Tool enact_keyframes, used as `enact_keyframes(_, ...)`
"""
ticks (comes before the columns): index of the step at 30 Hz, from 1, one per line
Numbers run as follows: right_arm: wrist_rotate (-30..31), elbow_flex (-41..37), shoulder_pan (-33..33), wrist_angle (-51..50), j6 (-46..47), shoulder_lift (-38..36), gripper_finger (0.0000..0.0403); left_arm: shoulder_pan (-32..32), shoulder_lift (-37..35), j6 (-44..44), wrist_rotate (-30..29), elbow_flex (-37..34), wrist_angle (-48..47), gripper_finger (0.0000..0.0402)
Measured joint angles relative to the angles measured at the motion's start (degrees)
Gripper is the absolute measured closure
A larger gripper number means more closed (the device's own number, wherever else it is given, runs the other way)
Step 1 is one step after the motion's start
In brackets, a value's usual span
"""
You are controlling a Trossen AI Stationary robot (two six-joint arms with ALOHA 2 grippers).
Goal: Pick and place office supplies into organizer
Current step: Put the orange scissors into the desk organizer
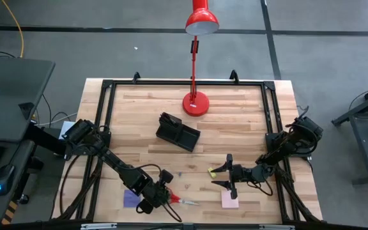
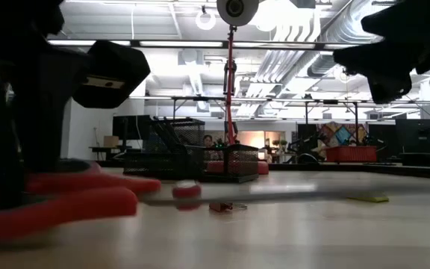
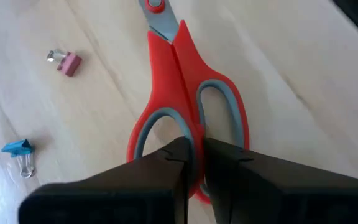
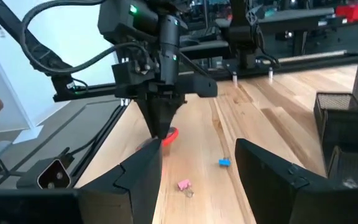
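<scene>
near the surface's front edge: my left hand (image 1: pixel 165 195) pinching scissors (image 3: pixel 188 106) handles; next, lift toward organizer (image 1: pixel 178 133).

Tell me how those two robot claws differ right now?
The left end effector is shut on the red scissors, pinching the handle between the loops, low at the table's near edge. The right end effector is open and holds nothing, hovering by the pink pad. Both are dark and two-fingered.

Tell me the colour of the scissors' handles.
Red with grey inner linings on the scissors; clearest in the left wrist view, where the left gripper pinches them.
</scene>
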Motion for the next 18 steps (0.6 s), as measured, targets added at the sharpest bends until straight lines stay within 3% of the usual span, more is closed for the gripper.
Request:
enact_keyframes(5,1.7,0.0,-0.1,-2.5,3.0,0.0,0.0208,0.0,0.2,0.7,-2.1,1.6,-2.9,0.0371)
enact_keyframes(11,4.9,0.0,-1.9,-2.7,8.5,0.0,0.0208,0.0,0.4,3.5,-3.2,5.9,-10.9,0.0391)
enact_keyframes(18,-10.4,0.6,-8.2,-6.3,21.4,0.0,0.0208,0.0,0.4,4.4,-6.8,8.2,-15.8,0.0380)
